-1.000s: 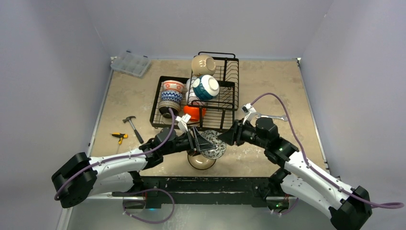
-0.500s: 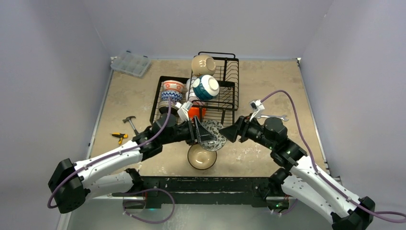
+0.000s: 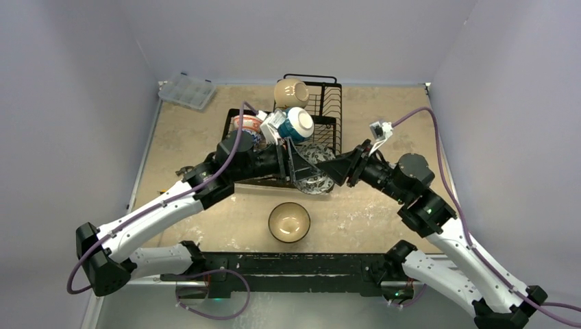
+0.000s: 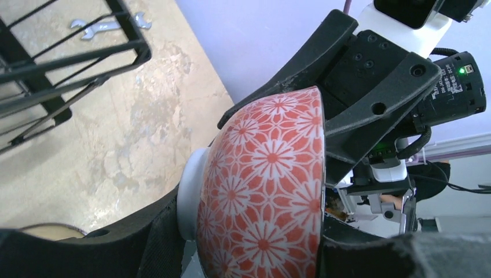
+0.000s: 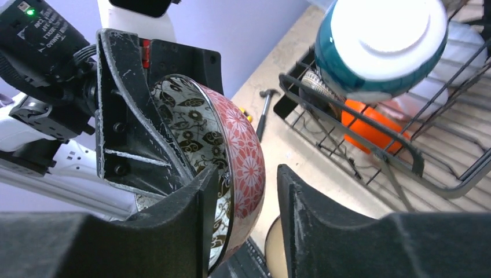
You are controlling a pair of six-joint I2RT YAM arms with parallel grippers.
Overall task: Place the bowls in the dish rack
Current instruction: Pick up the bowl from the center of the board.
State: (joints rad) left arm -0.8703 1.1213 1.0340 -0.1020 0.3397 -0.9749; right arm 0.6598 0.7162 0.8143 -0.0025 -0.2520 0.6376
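The red floral bowl (image 3: 312, 171) hung upright above the dish rack's (image 3: 334, 103) near rail, foot down, probably so it could drop upright into a slot. The left gripper (image 3: 293, 163) pinched it between inner face and foot. The right gripper (image 5: 246, 174) straddled the rim with fingers spread, a gap showing on the outer side (closing, I judged, to take hold of it). The arms hid the slots beneath. Another bowl (image 3: 289, 223) sat by the table's (image 3: 390, 116) near edge.
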